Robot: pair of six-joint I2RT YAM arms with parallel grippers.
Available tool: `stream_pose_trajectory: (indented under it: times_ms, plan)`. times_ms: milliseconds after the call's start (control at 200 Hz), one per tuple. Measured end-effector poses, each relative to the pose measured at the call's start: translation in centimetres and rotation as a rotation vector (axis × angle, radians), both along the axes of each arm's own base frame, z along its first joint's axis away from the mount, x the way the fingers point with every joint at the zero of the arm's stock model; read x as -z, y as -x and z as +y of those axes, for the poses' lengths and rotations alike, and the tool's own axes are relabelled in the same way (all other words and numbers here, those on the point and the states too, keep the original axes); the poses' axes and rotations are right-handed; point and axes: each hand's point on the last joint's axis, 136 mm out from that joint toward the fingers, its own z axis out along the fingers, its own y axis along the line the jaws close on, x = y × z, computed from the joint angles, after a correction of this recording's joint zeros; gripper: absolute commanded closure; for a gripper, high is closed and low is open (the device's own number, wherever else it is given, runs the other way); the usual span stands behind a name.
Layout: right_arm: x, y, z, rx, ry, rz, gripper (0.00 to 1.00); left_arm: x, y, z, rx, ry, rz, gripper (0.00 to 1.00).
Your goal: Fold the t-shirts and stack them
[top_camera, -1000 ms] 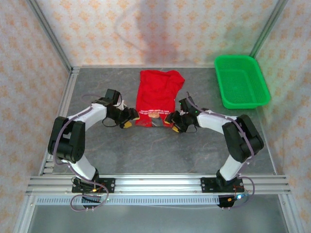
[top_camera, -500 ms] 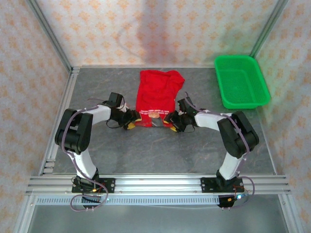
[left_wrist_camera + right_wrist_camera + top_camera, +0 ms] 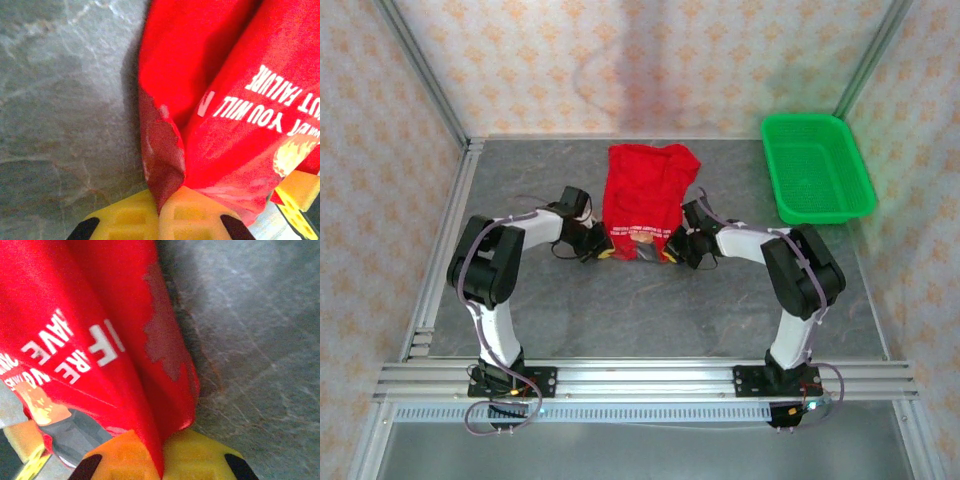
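Item under inspection: one t-shirt, bright red cloth, laid lengthwise on the grey marbled surface.
Location of item: toward 12 o'clock from the middle of the surface in the top view, with its far end rumpled and its near hem toward 6 o'clock.
Condition of item: the body is narrowed into a long strip with the side edges turned in. Folds and deep creases are seen running up from both near corners. The near hem is bunched where it is gripped.
Print: a band of white lettering is seen across the near end, with a brown and orange figure below it. The figure is too small to be made out from above.
Legible writing, left wrist view: "YOU WILL" and "FAILURE" are read in white capitals. The remaining words are cut off.
Legible writing, right wrist view: "HAVE" is read. The neighbouring letters are partial and are not recorded.
Brand or label: a small white mark is noted near the fold and cannot be read.
Left claw: closed together, yellow fingers clamped on the hem corner at 7 o'clock of the t-shirt.
Right claw: closed together, yellow fingers clamped on the hem corner at 5 o'clock of the t-shirt.
Other object: a green mesh basket is noted at 2 o'clock, well apart from the t-shirt.
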Motion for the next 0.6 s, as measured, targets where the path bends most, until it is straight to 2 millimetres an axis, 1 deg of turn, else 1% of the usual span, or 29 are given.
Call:
stream_pose_trajectory:
  times_ms: [65,140,225,290,360,490,600]
  plan:
    - [-0.4,0.4,-0.2,0.001,0.018,0.002,1.00,-0.6,0.4,0.5,-0.010,-0.025,-0.013,1.00]
    - [-1.5,1.3,-0.1,-0.010,0.021,0.004,1.00,-2.1,1.5,1.2,-0.020,-0.038,-0.044,1.00]
    - [-3.2,2.8,0.5,-0.035,0.014,-0.005,1.00,-4.6,3.4,1.8,-0.024,-0.038,-0.102,1.00]
    - [-4.5,4.4,0.8,-0.056,0.007,-0.011,1.00,-5.9,5.3,2.2,-0.030,-0.033,-0.131,1.00]
    - [-5.7,6.2,1.2,-0.073,-0.006,-0.013,1.00,-6.5,7.3,2.7,-0.041,-0.026,-0.143,1.00]
    - [-7.2,10.0,1.8,-0.103,-0.021,0.003,1.00,-6.7,11.1,3.3,-0.058,-0.015,-0.125,1.00]
    - [-8.7,12.5,2.4,-0.120,-0.026,-0.001,1.00,-8.0,12.6,3.7,-0.078,0.003,-0.143,1.00]
